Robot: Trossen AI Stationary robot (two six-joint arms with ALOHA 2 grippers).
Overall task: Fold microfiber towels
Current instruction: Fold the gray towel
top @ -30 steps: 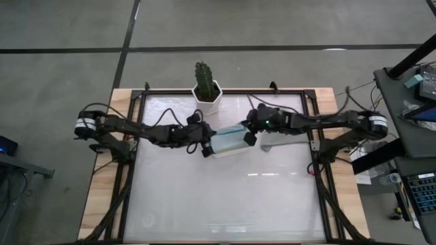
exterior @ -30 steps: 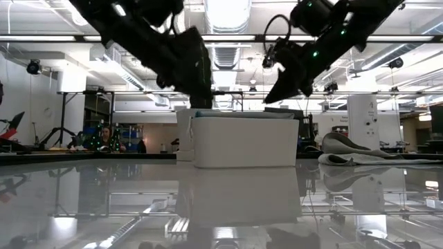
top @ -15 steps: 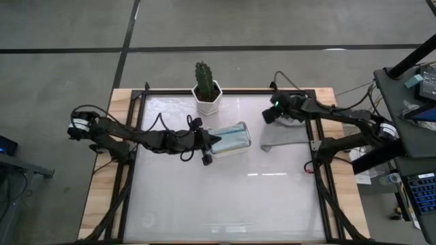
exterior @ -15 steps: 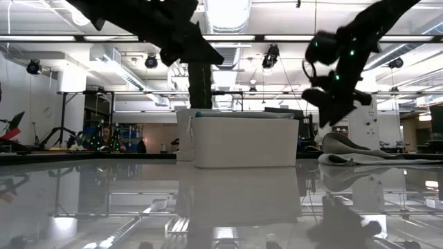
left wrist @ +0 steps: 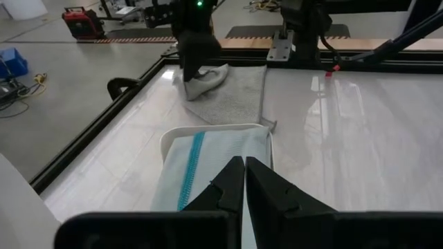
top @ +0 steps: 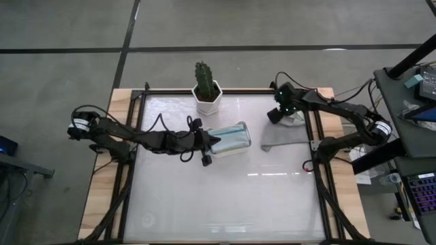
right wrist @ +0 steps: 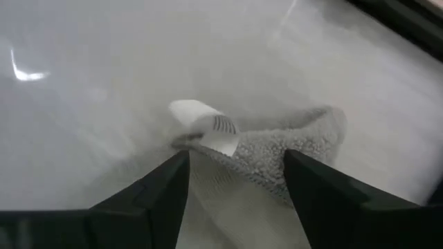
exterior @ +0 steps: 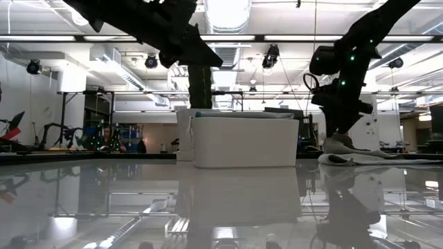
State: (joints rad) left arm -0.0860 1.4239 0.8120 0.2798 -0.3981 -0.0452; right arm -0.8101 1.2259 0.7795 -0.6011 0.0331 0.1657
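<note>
Grey towel (top: 285, 135) is lying rumpled near the table's right edge, while the white tray (top: 231, 147) is holding a pale teal towel (left wrist: 208, 166). Right gripper (right wrist: 235, 181), fingers spread, is straddling the grey towel's raised corner, likely picking it up; closing comes next. Left gripper (left wrist: 244, 181), fingers together and empty, is hovering over the tray.

A grey towel (top: 286, 133) is lying spread near the surface's right edge, one far corner bunching up with a white label showing. A pale teal towel (top: 230, 139) is sitting folded inside the tray.
</note>
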